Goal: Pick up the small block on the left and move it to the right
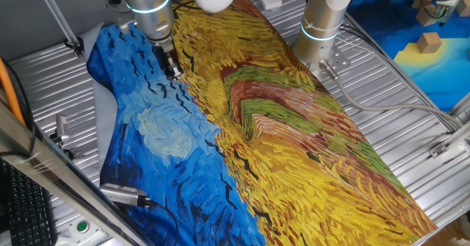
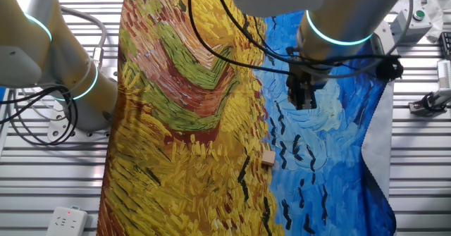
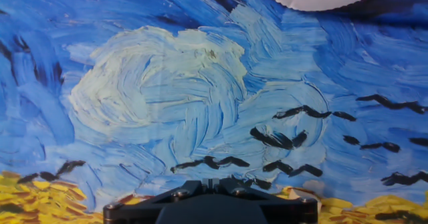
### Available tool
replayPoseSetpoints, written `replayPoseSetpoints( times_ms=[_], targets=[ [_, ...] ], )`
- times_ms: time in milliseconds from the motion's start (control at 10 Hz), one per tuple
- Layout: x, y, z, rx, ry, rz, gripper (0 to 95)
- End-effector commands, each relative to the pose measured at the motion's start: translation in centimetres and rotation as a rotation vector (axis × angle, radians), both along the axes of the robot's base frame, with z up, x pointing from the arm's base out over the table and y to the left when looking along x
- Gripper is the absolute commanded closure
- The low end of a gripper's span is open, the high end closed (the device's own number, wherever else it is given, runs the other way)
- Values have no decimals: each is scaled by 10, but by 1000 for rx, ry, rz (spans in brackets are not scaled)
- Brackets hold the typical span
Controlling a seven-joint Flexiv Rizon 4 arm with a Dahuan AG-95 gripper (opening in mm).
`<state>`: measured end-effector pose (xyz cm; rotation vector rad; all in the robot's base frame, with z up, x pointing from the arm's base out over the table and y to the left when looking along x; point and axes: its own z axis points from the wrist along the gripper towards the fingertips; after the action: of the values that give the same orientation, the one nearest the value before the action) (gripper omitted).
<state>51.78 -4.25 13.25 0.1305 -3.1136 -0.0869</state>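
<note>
The pincer hangs above the blue part of the painted cloth on the tabletop; its jaws are closed. The small block lies on the cloth at the yellow-blue border, near the pincer but apart from it.

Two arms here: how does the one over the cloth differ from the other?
The working arm hangs over the blue half of the cloth, gripper pointing down; the second arm stands on the metal table beside the yellow edge. The working arm's gripper shows; the second arm's end is out of frame. Both: white, cyan ring.
</note>
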Motion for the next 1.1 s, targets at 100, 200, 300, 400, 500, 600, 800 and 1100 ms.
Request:
replayPoseSetpoints(
  times_ms=[100,200,300,400,500,600,800,1100],
  targets=[
    [-1,0,1,-5,-4,5,950],
    [-1,0,1,-5,-4,7,950],
    [-1,0,1,-6,-3,7,950],
    [-1,0,1,-6,-2,6,950],
    [-1,0,1,-7,-1,7,950],
    [-1,0,1,-5,-3,9,950],
    [-1,0,1,20,-18,47,950],
    [-1,0,1,39,15,8,950]
  ],
)
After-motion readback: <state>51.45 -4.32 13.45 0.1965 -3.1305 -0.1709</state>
